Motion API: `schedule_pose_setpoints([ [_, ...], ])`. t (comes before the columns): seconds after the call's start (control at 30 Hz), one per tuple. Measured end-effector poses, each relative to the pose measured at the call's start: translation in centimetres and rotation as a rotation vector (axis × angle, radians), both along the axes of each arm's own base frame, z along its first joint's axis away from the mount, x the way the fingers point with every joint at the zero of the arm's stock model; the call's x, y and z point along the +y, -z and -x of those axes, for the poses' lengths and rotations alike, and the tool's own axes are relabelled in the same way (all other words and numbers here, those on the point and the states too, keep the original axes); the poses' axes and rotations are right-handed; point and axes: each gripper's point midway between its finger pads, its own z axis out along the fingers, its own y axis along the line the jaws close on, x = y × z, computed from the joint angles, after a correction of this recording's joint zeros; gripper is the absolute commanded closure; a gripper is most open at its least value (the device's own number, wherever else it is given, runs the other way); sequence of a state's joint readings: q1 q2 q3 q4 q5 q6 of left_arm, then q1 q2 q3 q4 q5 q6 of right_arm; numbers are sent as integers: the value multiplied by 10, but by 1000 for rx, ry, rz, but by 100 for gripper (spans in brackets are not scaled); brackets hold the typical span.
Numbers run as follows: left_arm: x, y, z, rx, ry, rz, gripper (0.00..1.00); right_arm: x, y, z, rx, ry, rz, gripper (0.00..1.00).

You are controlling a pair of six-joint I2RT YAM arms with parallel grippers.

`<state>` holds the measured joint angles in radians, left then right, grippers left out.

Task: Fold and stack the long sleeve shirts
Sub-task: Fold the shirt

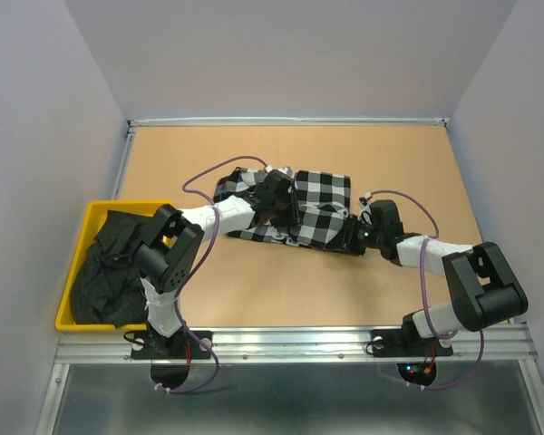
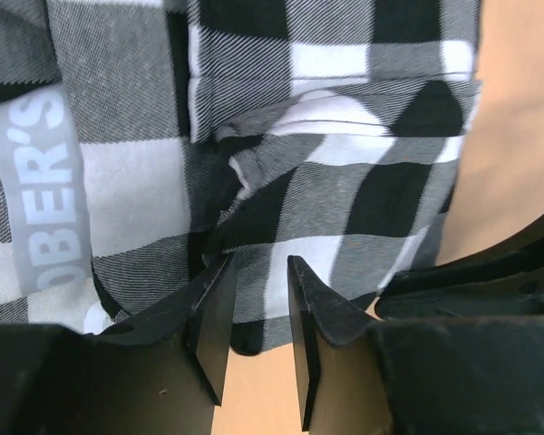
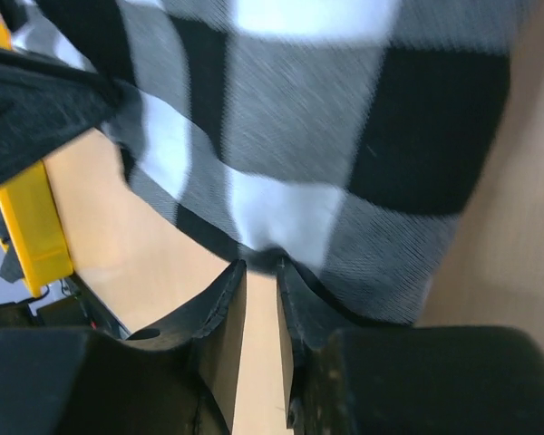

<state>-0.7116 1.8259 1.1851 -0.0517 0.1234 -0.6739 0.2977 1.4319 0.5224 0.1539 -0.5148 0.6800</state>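
Observation:
The black-and-white check shirt (image 1: 322, 195) lies crumpled mid-table. Its grey band with white lettering (image 2: 36, 190) shows in the left wrist view. My left gripper (image 1: 281, 204) is low over the shirt's middle. Its jaws (image 2: 260, 263) stand apart astride the near edge of the cloth (image 2: 344, 181), with bare table showing between them. My right gripper (image 1: 349, 237) is at the shirt's right end. Its jaws (image 3: 261, 265) are nearly together, and the hem of the check cloth (image 3: 290, 154) is just beyond the tips. The plain black shirt (image 1: 109, 263) lies heaped in a bin.
A yellow bin (image 1: 100, 207) holding the black shirt sits at the table's left edge, and its wall (image 3: 32, 227) shows in the right wrist view. Purple cables loop off both arms. Bare wood (image 1: 281, 290) lies between the shirt and the arm bases.

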Motion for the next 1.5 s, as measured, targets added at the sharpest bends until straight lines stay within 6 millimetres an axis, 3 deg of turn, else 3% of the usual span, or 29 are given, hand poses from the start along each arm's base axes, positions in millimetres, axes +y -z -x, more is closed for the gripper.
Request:
schedule_pose_setpoints([
  [0.17, 13, 29, 11, 52, -26, -50, 62, -3, 26, 21, 61, 10, -19, 75],
  [0.23, 18, 41, 15, 76, -43, -63, 62, -2, 26, 23, 57, 10, -34, 74],
  [0.37, 21, 39, 10, 67, -66, -64, 59, -5, 17, 23, 26, 9, -18, 69],
  [0.4, 22, 39, 9, 62, -70, -69, 55, -7, 14, 23, 20, 10, -8, 63],
  [0.5, 30, 34, 8, 40, -81, -104, 47, -14, -10, 14, -43, 25, 44, 50],
  [0.57, 36, 27, 7, 12, -82, -128, 36, -18, -38, -1, -124, 42, 80, 40],
  [0.6, 38, 22, 7, -1, -82, -135, 31, -22, -57, -12, -178, 61, 106, 33],
  [0.63, 41, 15, 5, -25, -79, -143, 22, -26, -70, -20, -212, 82, 129, 18],
  [0.7, 44, -5, 3, -92, -65, -159, 15, -37, -92, -31, -266, 128, 173, 2],
  [0.73, 43, -16, 2, -134, -49, -169, 11, -45, -102, -37, -286, 167, 201, 0],
  [0.8, 36, -34, 3, -203, -9, -183, 7, -61, -114, -43, -303, 236, 254, 0],
  [0.9, 9, -67, 4, -334, 77, -197, 3, -87, -124, -47, -298, 348, 344, 0],
  [1.0, -26, -85, 23, -439, 191, -228, 5, -113, -126, -49, -267, 447, 438, 0],
  [1.1, -54, -87, 38, -506, 272, -268, 10, -141, -126, -51, -220, 544, 515, 0],
  [1.27, -87, -55, 59, -556, 403, -378, 11, -196, -118, -46, -120, 707, 566, 0],
  [1.4, -100, -20, 69, -566, 483, -473, 12, -221, -106, -41, -36, 784, 556, 0],
  [1.5, -102, 1, 72, -570, 521, -536, 12, -224, -97, -40, 20, 796, 528, 0],
])
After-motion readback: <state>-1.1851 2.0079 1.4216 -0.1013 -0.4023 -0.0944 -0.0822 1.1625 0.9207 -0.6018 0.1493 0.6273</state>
